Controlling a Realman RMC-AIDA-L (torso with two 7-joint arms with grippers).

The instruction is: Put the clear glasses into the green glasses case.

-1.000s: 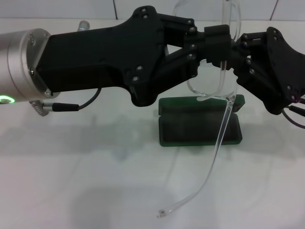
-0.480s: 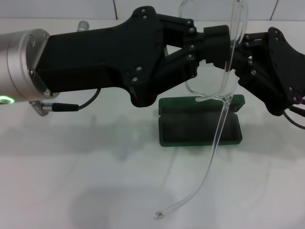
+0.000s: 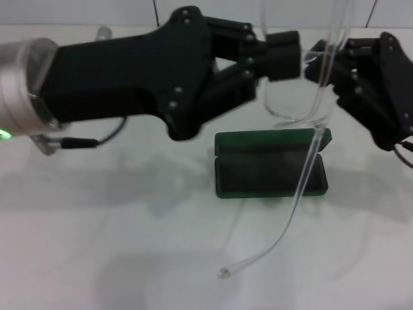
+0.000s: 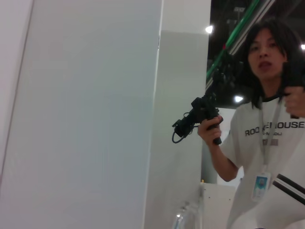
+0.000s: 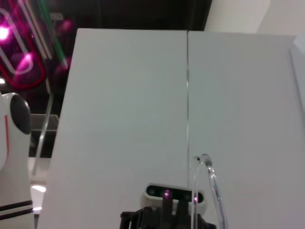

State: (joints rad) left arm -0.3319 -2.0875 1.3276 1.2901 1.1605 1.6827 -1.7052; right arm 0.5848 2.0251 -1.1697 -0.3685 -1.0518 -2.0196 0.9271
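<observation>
Left gripper (image 3: 293, 55): I have it raised above the bench (image 3: 97, 245), closed, but not holding the clear glasses (image 3: 310, 97).
Clear glasses: held in the air by the right gripper alone, one arm dangling low in front of the green glasses case (image 3: 271, 169).
Right gripper (image 3: 322, 61): against the frame; it is holding the glasses.
Risk: the dangling arm may snag the open case's edge and drag it.

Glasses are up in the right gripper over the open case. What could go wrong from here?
1. The clear glasses are raised between the left gripper and right gripper; opposing pulls may twist the frame.
2. One arm hangs unfolded past the green glasses case; it may catch the rim on lowering.
</observation>
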